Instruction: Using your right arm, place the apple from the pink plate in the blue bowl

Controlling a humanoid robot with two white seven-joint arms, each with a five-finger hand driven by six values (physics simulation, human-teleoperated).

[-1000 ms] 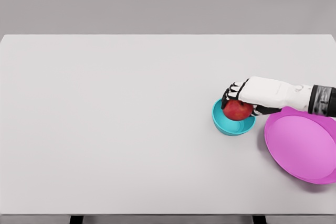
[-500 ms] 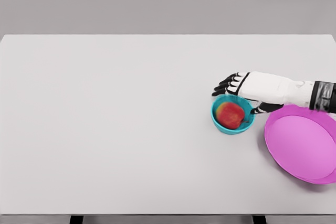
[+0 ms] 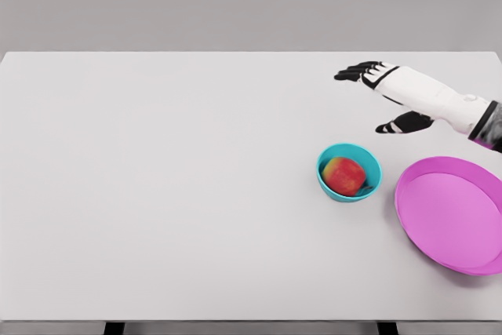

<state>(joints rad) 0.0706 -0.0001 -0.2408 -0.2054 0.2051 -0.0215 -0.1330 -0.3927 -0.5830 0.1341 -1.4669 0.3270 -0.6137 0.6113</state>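
Apple (image 3: 343,176) rests in the bowl (image 3: 372,165), near-left of the right hand (image 3: 398,93), whose spread fingers (image 3: 354,72) hold nothing.

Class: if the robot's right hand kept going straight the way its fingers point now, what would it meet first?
Probably nothing: the open right hand points left, above bare white table; the blue bowl lies nearer the camera, though depth is unclear.

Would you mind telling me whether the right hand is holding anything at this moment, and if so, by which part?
Nothing is held. The right hand is open above the table, apart from the apple, which sits in the blue bowl.
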